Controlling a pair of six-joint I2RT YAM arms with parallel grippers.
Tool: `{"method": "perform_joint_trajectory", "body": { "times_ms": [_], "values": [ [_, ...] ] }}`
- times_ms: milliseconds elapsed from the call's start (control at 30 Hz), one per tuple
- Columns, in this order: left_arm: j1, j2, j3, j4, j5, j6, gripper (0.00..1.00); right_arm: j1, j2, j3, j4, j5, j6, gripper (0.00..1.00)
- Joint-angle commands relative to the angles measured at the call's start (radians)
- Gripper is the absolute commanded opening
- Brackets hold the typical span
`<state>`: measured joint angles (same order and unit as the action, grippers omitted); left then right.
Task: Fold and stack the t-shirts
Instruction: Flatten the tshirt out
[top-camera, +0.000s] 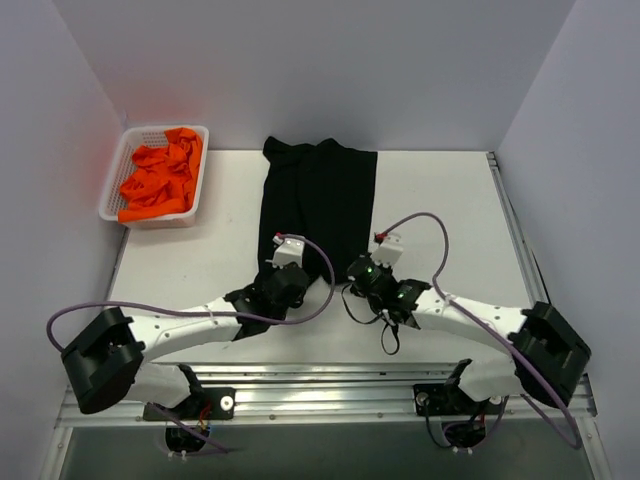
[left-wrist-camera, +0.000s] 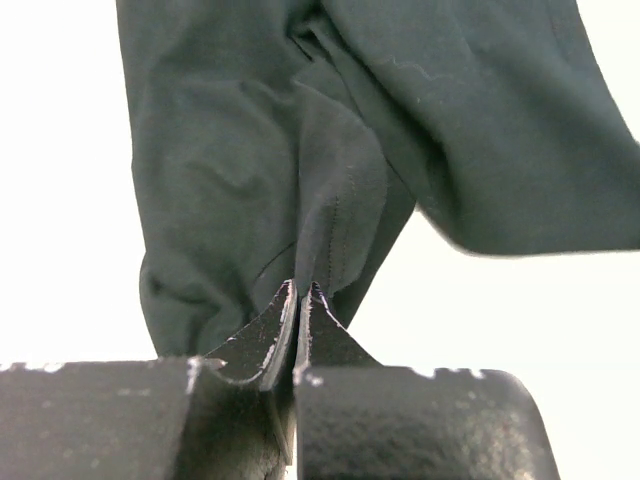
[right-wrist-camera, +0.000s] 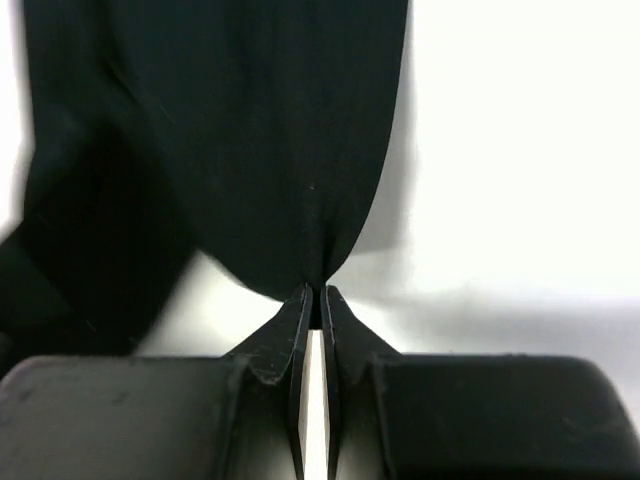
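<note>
Left tool (left-wrist-camera: 302, 292) and right tool (right-wrist-camera: 313, 293) are pinching near edge of black shirt (top-camera: 320, 195), fold seemingly beginning; orange shirts (top-camera: 160, 180) are lying unfolded in basket (top-camera: 150, 221).

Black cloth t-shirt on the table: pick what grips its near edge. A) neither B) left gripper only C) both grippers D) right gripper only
C: the wrist views show the left gripper and the right gripper each shut on the near edge of the black cloth t-shirt.
</note>
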<state>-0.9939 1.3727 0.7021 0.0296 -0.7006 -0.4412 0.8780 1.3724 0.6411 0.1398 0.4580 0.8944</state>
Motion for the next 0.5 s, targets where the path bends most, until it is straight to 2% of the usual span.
{"method": "perform_joint_trajectory", "body": {
  "times_ms": [0, 267, 367, 467],
  "values": [
    [-0.020, -0.173, 0.079, -0.131, -0.048, -0.044, 0.02, 0.004, -0.205, 0.120, -0.205, 0.217, -0.080, 0.00],
    [-0.115, -0.481, 0.223, -0.376, -0.186, 0.028, 0.02, 0.006, -0.609, 0.298, -0.397, 0.428, -0.244, 0.00],
    [-0.140, -0.567, 0.293, -0.379, -0.220, 0.128, 0.02, 0.006, -0.696, 0.383, -0.433, 0.479, -0.316, 0.00],
    [-0.158, -0.629, 0.364, -0.350, -0.195, 0.254, 0.02, 0.006, -0.749, 0.477, -0.462, 0.495, -0.380, 0.00]
  ]
}}
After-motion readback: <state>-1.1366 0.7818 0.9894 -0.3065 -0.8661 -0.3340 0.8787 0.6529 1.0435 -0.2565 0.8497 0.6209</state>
